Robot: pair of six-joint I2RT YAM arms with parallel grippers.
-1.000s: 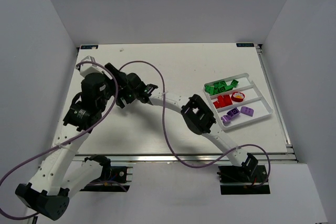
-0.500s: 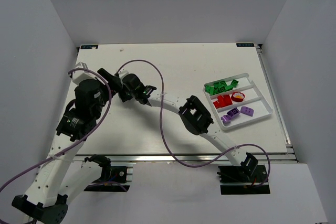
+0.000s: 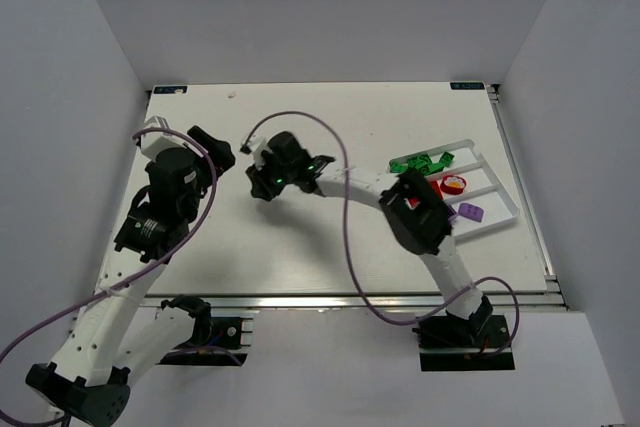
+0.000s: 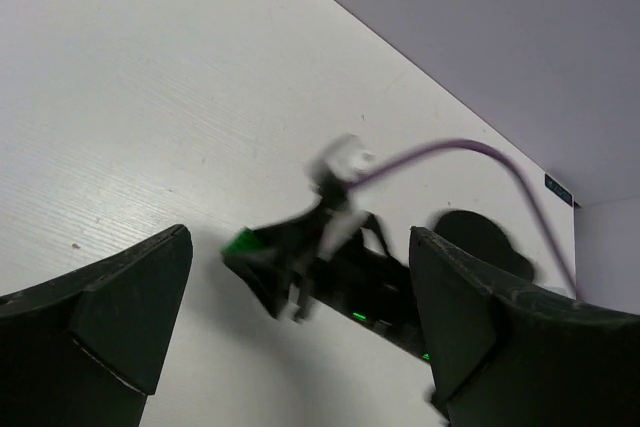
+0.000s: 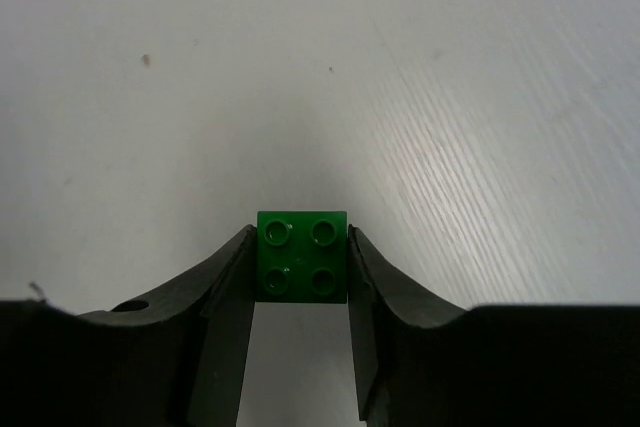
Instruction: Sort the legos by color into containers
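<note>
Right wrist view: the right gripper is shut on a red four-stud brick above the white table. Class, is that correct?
No. The brick is green, not red; the right wrist view shows it. The right gripper is shut on it above the white table.

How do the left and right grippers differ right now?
The left gripper is open and holds nothing; the right gripper is shut on a green lego. The left gripper sits nearer the table's left edge; the right gripper is nearer the middle. Both hang over bare table, away from the tray.
</note>
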